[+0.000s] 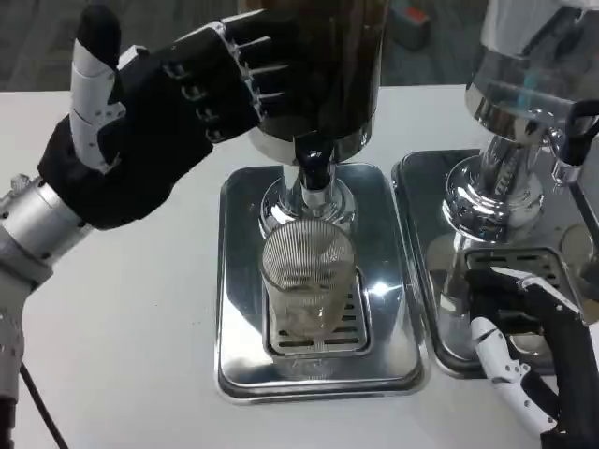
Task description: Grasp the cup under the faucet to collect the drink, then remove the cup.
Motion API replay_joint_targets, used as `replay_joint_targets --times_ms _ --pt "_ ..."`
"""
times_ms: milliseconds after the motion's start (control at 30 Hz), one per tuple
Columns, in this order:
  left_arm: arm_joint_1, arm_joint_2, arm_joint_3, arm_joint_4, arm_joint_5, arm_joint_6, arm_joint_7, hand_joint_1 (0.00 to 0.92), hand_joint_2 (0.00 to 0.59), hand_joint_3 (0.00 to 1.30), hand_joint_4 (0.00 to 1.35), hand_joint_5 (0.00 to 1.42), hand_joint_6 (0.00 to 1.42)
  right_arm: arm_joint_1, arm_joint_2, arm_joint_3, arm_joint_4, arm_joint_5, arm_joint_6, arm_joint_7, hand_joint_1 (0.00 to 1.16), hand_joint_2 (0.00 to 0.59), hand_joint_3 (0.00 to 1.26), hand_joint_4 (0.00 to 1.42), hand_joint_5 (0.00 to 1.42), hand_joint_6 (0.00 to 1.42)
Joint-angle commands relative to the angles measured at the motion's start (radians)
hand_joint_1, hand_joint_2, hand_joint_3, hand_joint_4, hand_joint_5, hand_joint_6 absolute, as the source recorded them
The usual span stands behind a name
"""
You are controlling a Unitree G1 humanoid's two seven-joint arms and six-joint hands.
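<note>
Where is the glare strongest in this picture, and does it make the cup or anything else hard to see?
In the head view, glare is strongest on the chrome drip tray and the second dispenser's base. The ribbed clear cup stays readable against the reflections, though any liquid in it is hard to judge. The left hand is sharp. The right hand is dark against the metal, so its finger outlines are unclear.

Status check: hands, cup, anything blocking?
Left robot hand raised against dispenser, holding nothing. Right robot hand low, empty. Cup on drip tray under faucet, ungrasped.
</note>
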Motion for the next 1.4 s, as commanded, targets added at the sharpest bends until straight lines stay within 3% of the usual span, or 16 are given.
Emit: replay_joint_targets --times_ms 33,500,1400 --pt "-0.019 -0.02 -0.03 0.026 0.042 -0.038 -0.014 0.0 0.089 0.29 0.2 0.23 0.28 0.005 0.0 -0.002 -0.001 0.007 -0.013 -0.005 0.33 0.41 0.45 0.43 0.38 0.46" --pt "-0.033 -0.061 -0.089 0.108 0.139 -0.172 -0.023 0.0 0.089 0.24 0.17 0.2 0.26 0.021 0.006 -0.003 -0.005 0.006 -0.017 -0.014 0.3 0.399 0.47 0.44 0.38 0.46" --pt "-0.023 -0.07 -0.117 0.247 0.207 -0.375 -0.071 0.0 0.1 0.17 0.11 0.18 0.23 -0.005 -0.001 0.0 0.02 0.013 -0.024 -0.006 0.3 0.409 0.47 0.44 0.38 0.46"
